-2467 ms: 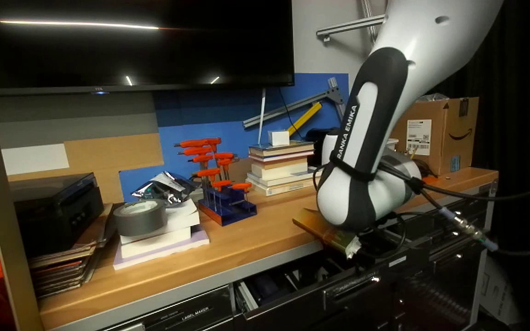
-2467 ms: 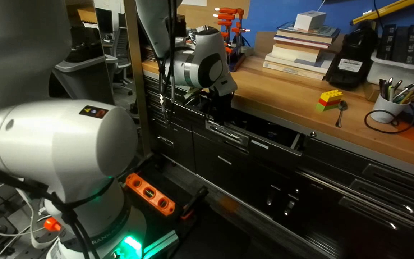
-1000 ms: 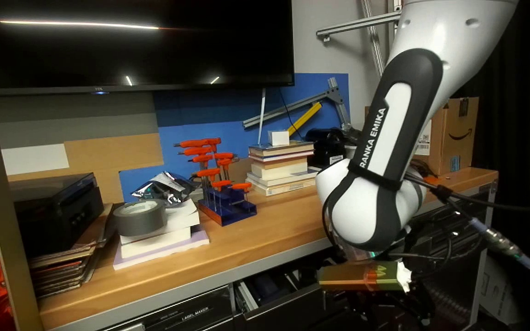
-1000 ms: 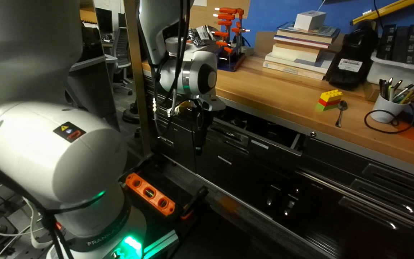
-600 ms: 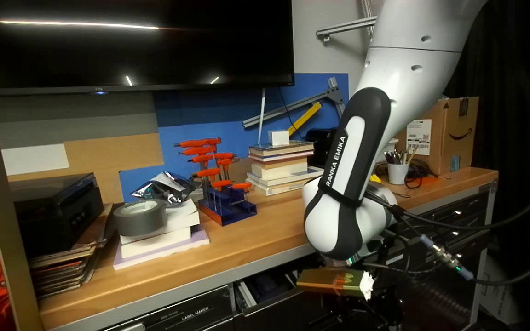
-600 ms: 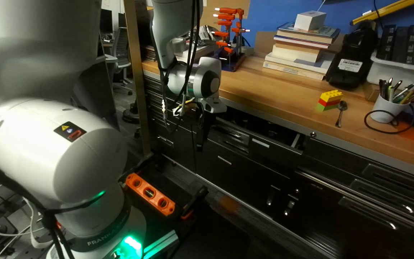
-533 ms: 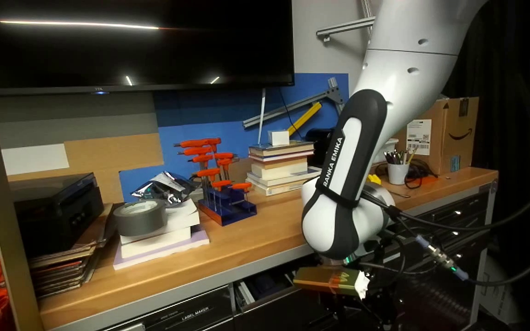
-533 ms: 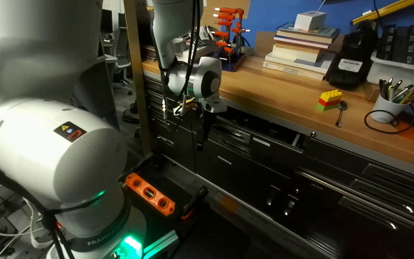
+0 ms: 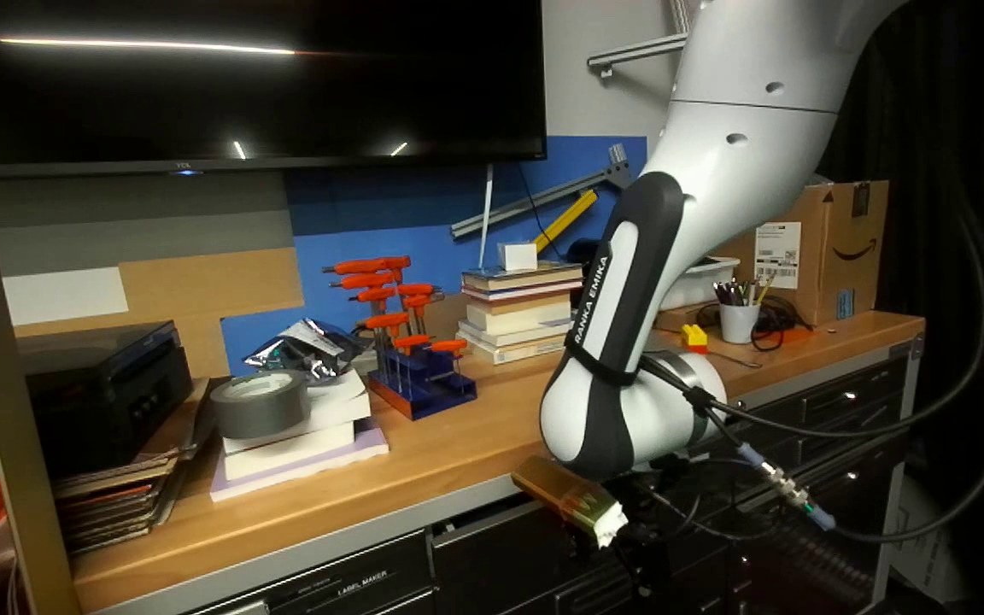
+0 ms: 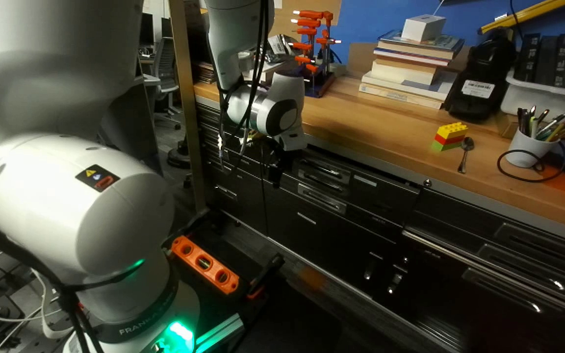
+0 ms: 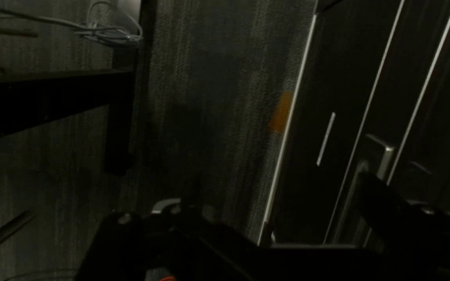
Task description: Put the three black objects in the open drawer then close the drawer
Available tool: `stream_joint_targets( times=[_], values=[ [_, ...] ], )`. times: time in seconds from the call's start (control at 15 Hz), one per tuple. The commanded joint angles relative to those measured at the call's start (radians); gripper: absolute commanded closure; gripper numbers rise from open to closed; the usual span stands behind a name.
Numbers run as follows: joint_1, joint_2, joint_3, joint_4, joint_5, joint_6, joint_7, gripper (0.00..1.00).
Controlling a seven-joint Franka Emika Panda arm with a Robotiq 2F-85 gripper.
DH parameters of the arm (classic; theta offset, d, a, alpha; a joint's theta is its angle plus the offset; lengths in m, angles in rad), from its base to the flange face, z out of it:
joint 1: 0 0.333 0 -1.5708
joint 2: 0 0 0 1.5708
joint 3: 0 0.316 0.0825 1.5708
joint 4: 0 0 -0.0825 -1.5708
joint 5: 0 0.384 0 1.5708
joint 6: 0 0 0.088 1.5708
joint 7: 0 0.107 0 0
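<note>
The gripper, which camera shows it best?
The wrist view, though dark: the gripper appears close up there, its jaws standing apart. Both exterior views show it smaller, black against the dark cabinet, the gap between its jaws unclear.

I have the gripper (image 11: 279, 187) spread wide at the cabinet (image 11: 326, 86) front — one finger (image 11: 381, 201) covers part of a handle (image 11: 386, 160) in the wrist view, contact unclear to me. The almost closed drawer (image 10: 384, 195) leaves only a thin slot under the worktop (image 10: 371, 117). Below, floor (image 11: 217, 89) lies free up to a dark frame (image 11: 45, 101). Up top there's room on the book stack's (image 10: 402, 73) near side — toy bricks (image 10: 450, 137), spoon (image 10: 467, 144) and pen cup (image 10: 527, 147) block the right, the hex-key rack (image 9: 419, 384) the left.
</note>
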Motion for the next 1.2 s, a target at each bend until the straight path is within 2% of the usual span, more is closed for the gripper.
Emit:
stream_joint_targets(
  times=[0.0, 0.27, 0.6, 0.73, 0.8, 1.0, 1.13],
  values=[
    [0.034, 0.048, 0.013, 0.039, 0.079, 0.122, 0.037, 0.0],
    [0.072, 0.107, 0.006, 0.077, 0.116, 0.167, 0.047, 0.0],
    [0.109, 0.12, -0.016, 0.076, 0.133, 0.203, 0.055, 0.0],
    [0.182, 0.07, -0.105, 0.027, 0.064, 0.156, 0.03, 0.0],
    [0.235, 0.029, -0.174, -0.008, 0.015, 0.103, 0.017, 0.0],
    [0.275, -0.105, -0.266, -0.106, -0.117, -0.078, -0.015, 0.0],
    [0.293, -0.203, -0.318, -0.17, -0.259, -0.184, -0.017, 0.0]
  ],
)
